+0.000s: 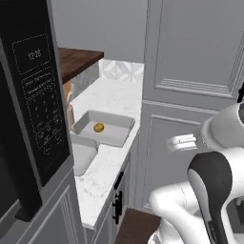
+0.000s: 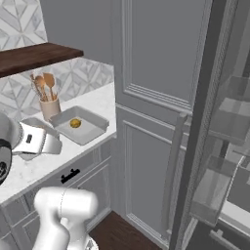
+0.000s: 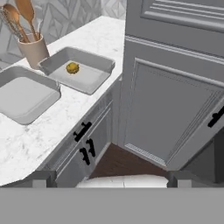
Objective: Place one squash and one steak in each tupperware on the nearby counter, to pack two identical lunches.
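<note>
Two grey tupperware sit side by side on the white marble counter (image 3: pixel 39 131). The far tupperware (image 3: pixel 94 60) holds one small orange-yellow squash (image 3: pixel 72 68), also seen as squash (image 1: pixel 98 127) and squash (image 2: pixel 74 123). The near tupperware (image 3: pixel 26 96) has nothing in it. My gripper (image 3: pixel 111 179) hangs off the counter's front edge, above the floor, open wide with nothing between its fingers. In the left base view the gripper (image 1: pixel 180 142) points toward the counter from the right. The steak is out of view.
A beige cup of wooden utensils (image 3: pixel 33 50) stands behind the tupperware. A dark microwave (image 1: pixel 28 95) looms at the left and a brown shelf (image 2: pixel 34 56) hangs above. A tall grey cabinet panel (image 3: pixel 175 87) borders the counter's right end.
</note>
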